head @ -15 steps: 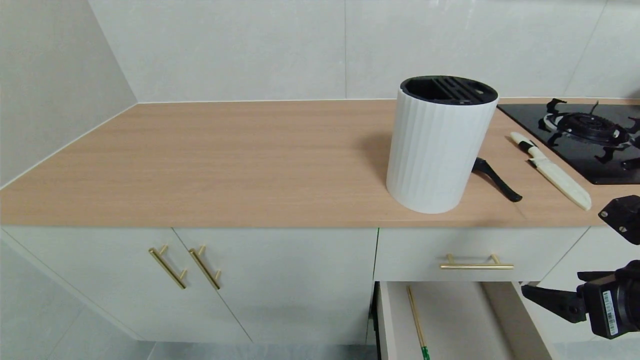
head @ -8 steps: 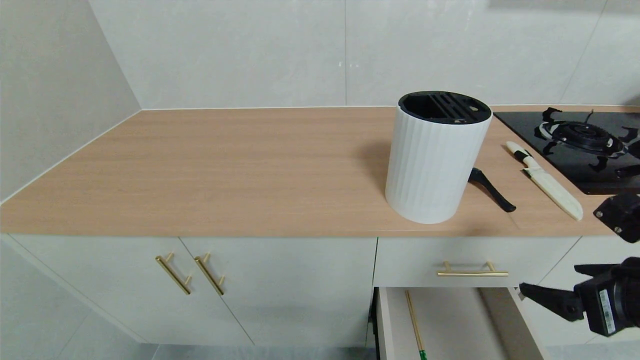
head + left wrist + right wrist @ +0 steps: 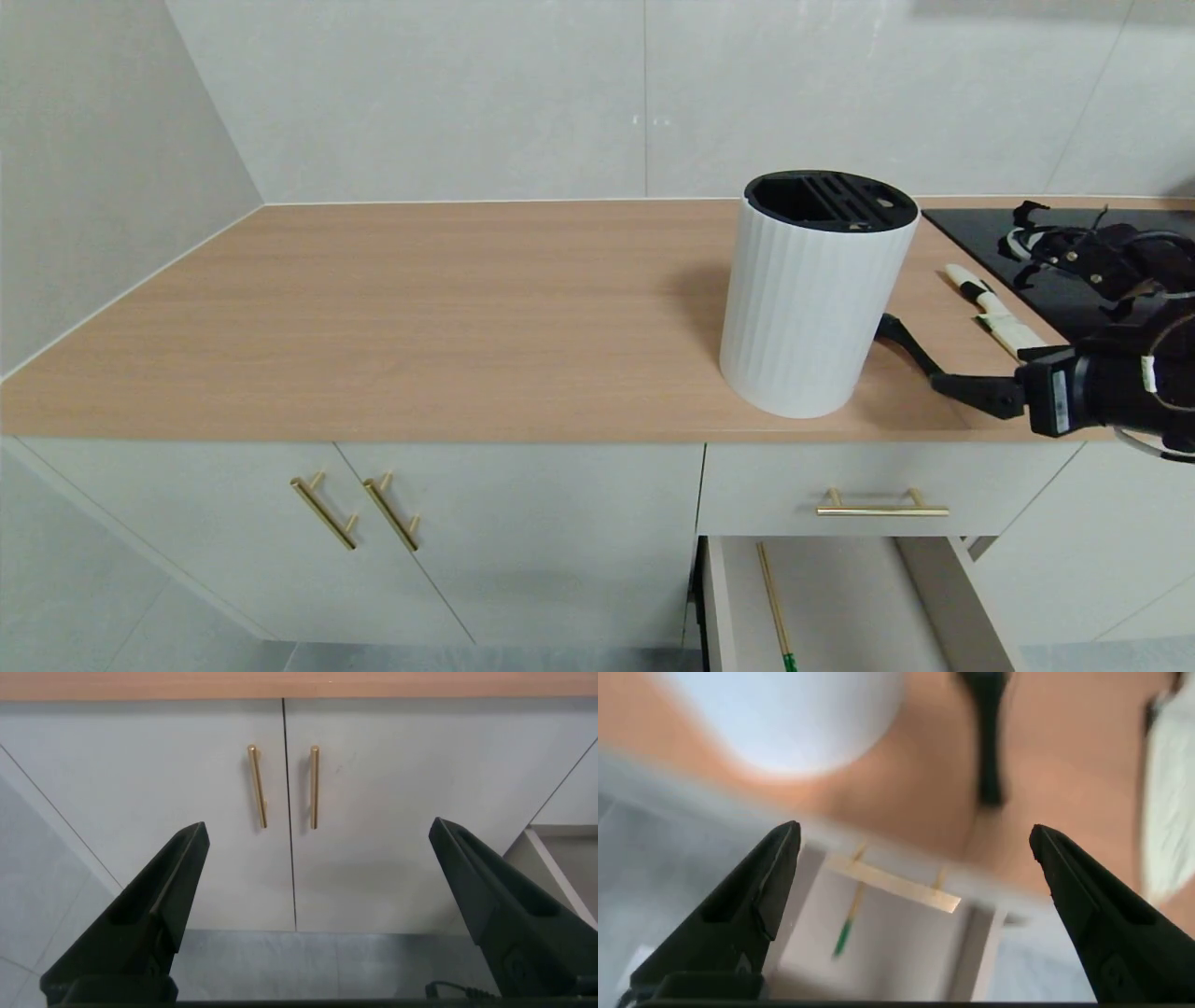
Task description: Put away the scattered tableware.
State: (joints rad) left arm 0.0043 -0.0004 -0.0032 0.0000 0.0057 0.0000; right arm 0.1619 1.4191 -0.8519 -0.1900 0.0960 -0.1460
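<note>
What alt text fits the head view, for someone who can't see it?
The robot's right pincer, open, hangs at the front edge of a wooden counter, near a black handle lying beside a tall white knife block. A white knife lies past it toward the stove, and an open drawer below holds a chopstick.

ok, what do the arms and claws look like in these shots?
The left claw and right claw are both matte black, each with two long fingers tapering to wedge tips. The right arm is black too, with a white printed label at the wrist, a white band and thin cables looping off it.
</note>
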